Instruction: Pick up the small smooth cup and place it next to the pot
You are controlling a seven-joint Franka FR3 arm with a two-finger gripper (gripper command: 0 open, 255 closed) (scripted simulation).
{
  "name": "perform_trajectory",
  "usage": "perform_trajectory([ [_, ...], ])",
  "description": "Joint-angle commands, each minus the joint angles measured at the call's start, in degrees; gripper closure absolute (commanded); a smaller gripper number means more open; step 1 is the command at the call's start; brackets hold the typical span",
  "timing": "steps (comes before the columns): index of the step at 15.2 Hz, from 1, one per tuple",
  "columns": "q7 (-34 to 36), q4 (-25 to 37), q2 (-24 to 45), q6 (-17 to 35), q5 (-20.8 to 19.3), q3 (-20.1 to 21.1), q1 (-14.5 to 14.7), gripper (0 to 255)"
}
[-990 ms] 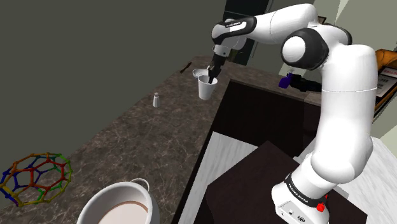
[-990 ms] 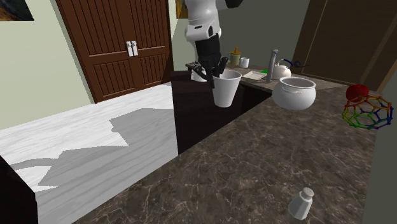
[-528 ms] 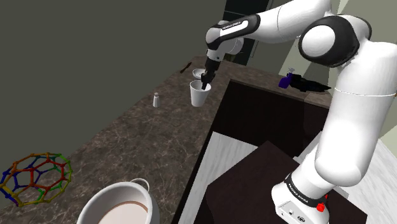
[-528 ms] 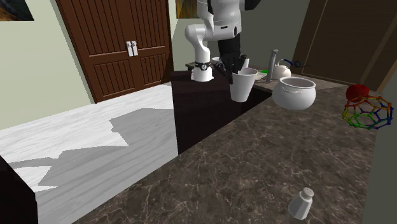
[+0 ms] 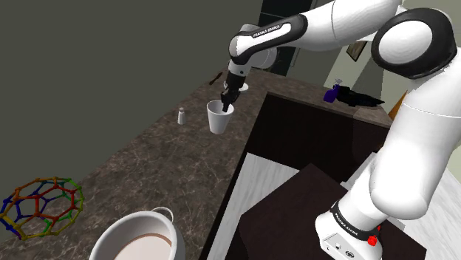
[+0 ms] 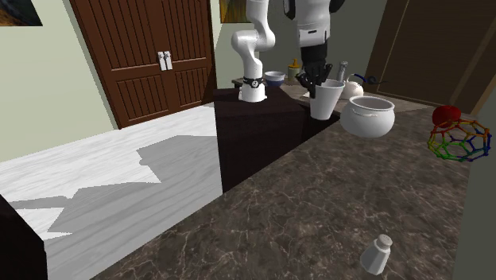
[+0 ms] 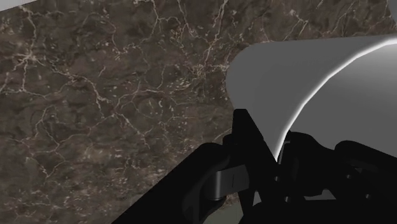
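**Cup pinched by its rim over the counter**

The gripper (image 5: pixel 227 101) hangs from the arm above the dark marbled counter (image 5: pixel 148 166), fingers nearly together on the rim of the white cup (image 5: pixel 218 119). In the wrist view one finger (image 7: pixel 247 145) lies against the outside of the cup (image 7: pixel 286 83) and the other reaches inside, so the wall is clamped between them. The cup is upright, mouth up, and appears to hang clear of the counter (image 7: pixel 95 95).

In the shoulder view the cup lies near the counter's far end, just right of a small shaker (image 5: pixel 181 115) and well apart from the white pot (image 5: pixel 111 238) at the bottom edge. A coloured wire ball (image 5: pixel 41 207) sits left of the pot.

From the second exterior view the gripper (image 6: pixel 312 80) holds the cup (image 6: pixel 327 102) just left of the pot (image 6: pixel 367 119), the two not touching. The ball (image 6: pixel 457 137) is right of the pot, the shaker (image 6: pixel 375 254) in the foreground.
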Motion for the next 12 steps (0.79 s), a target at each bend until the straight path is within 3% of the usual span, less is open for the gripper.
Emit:
perform_trajectory([
  [1,2.4,-1.8,-1.2,1.3,-0.2,0.9,1.6,255],
  [12,16.8,-6.8,-4.4,6.2,-1.4,6.6,10.4,255],
])
